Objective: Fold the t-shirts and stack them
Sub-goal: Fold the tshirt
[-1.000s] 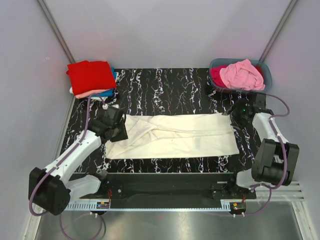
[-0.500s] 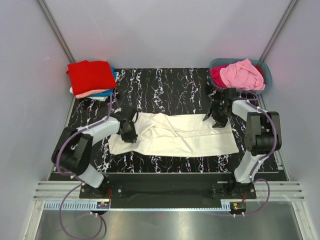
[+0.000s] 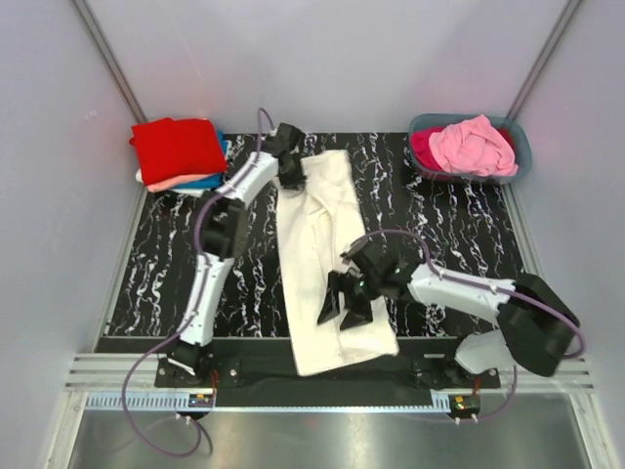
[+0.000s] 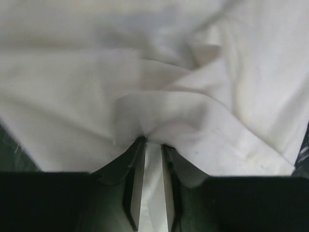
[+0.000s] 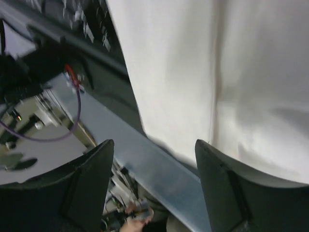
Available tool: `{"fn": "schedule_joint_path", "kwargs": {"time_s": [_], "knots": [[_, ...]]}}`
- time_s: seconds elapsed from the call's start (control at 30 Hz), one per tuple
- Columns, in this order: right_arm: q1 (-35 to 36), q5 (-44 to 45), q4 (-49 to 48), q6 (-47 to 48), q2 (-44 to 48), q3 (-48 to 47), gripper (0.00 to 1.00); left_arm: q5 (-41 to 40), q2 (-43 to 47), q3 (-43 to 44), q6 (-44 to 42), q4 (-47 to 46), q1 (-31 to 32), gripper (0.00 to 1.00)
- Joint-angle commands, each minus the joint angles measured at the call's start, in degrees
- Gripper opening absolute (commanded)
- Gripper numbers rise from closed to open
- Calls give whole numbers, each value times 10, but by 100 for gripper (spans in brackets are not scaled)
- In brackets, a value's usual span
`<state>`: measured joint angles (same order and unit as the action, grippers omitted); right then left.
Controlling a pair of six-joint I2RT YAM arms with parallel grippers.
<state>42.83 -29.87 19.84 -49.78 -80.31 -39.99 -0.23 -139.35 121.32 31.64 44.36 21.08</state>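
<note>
The large cream t-shirt [image 3: 327, 254] lies as a long strip from the back of the table to the front edge, its near end hanging over the edge. My left gripper [image 3: 290, 164] is stretched to the far end and is shut on a bunched fold of the cream cloth [image 4: 159, 96], which runs between the fingers [image 4: 136, 179]. My right gripper [image 3: 344, 305] hovers open and empty over the shirt's near part [image 5: 193, 72], its fingers [image 5: 91, 183] spread wide.
A folded stack with a red shirt [image 3: 178, 147] on top of salmon and blue ones sits at the back left. A grey-blue tub [image 3: 520, 154] at the back right holds pink [image 3: 474, 145] and magenta [image 3: 426, 147] shirts. The table is a black marbled mat [image 3: 439, 215].
The cream shirt has swung from lying left to right to lying back to front. My left gripper carried its end to the back; my right gripper let go and moved to the front centre.
</note>
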Motion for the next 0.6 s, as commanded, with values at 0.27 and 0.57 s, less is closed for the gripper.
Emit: {"fn": "schedule_joint_path", "kwargs": {"time_s": [0.27, 0.57], "knots": [[110, 202, 268, 36, 56, -287, 88, 208, 38, 63, 4, -184, -32, 80], [-37, 280, 294, 175, -71, -389, 88, 131, 283, -16, -65, -48, -68, 99]]}}
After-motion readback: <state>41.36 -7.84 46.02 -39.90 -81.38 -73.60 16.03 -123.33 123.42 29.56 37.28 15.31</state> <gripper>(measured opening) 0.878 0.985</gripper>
